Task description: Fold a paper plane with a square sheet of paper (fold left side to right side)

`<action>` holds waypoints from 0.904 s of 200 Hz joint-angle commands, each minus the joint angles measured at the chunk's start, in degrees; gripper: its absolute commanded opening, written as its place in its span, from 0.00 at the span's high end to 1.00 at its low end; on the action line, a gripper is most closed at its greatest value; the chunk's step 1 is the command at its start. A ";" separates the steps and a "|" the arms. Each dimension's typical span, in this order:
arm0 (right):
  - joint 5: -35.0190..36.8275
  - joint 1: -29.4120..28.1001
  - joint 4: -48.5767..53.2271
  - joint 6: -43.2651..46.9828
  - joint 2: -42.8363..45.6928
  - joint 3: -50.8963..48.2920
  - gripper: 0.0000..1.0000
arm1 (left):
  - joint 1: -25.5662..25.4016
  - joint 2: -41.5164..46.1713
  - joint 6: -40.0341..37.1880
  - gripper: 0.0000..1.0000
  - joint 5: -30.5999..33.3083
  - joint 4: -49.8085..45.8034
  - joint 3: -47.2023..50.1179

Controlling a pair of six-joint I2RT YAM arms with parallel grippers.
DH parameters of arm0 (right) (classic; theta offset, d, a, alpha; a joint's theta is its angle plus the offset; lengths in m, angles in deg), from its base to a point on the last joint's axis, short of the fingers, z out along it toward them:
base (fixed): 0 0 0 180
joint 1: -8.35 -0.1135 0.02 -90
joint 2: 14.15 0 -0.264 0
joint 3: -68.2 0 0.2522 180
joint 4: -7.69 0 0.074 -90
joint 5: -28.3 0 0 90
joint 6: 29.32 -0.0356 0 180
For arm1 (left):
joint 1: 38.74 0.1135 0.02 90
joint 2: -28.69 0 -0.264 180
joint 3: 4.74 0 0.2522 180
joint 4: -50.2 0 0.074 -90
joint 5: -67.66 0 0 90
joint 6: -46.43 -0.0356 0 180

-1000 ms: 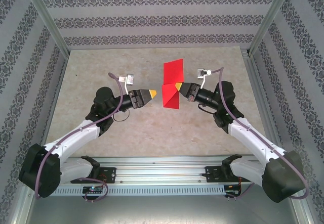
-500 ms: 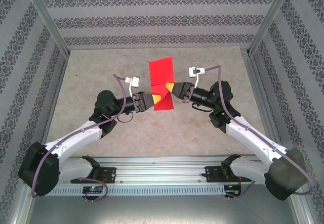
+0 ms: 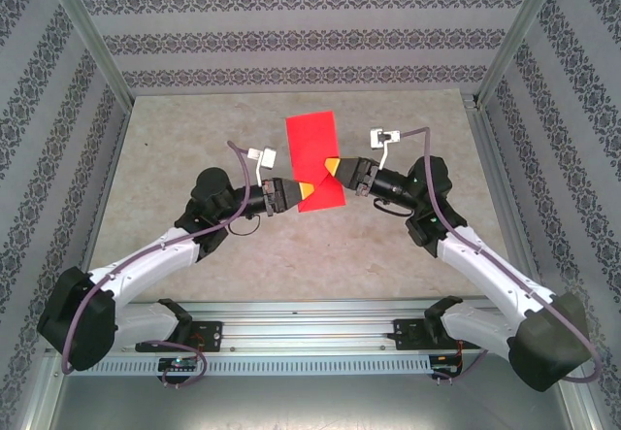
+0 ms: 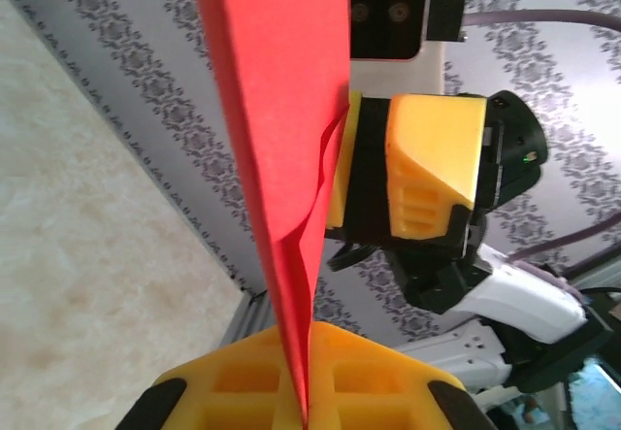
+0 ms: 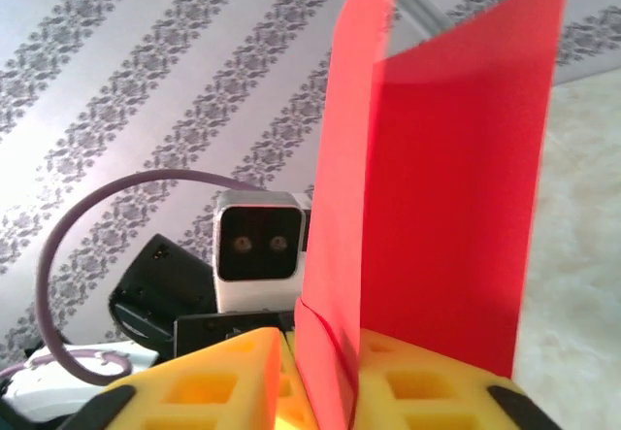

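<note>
Holding: the square sheet of paper [image 3: 312, 148] hangs in the air above the middle of the table [image 3: 194, 139]. It is upright and already creased into layers, with the left gripper [image 3: 303, 190] at its lower left edge and the right gripper [image 3: 333, 168] at its right side.
Why aloft: we judge that lifting the sheet off the table lets both arms reach opposite edges, so one side can be swung across to the other for the left-to-right fold.
Why two contacts: paper this thin would likely flop from a single pinch, and a second contact helps keep the crease line straight.
Left gripper: closed tight on the paper — in its wrist view the red edge runs straight down into the seam between the yellow fingers [image 4: 233, 386].
Right gripper: the paper drops between its yellow fingers [image 5: 427, 391] and touches them, yet they are opening and stand loose about it.
Step in hand: a hand-over or re-grip, by our reading — the folding is far from finished.
Risk: if one side lets go while the other sits off-square, the fold could skew.
</note>
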 commanded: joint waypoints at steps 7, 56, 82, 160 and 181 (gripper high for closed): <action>9.09 3.25 19.59 9.37 6.82 -0.69 0.64 | -2.78 3.15 -18.10 0.97 12.06 -28.20 -6.01; 36.00 6.12 52.31 18.18 14.04 -0.91 0.53 | -9.20 -3.08 -31.97 1.00 47.92 -62.10 -14.25; 46.96 6.61 62.50 19.79 13.94 -1.34 0.52 | -15.33 -14.68 -30.44 1.00 70.55 -81.44 -24.42; 51.09 9.80 67.51 21.31 16.53 -4.02 0.47 | -21.99 -47.85 -20.28 0.98 87.66 -109.49 -49.15; 50.22 10.21 67.64 21.28 17.56 -4.85 0.47 | -22.02 -55.77 -19.28 0.96 89.02 -114.42 -54.65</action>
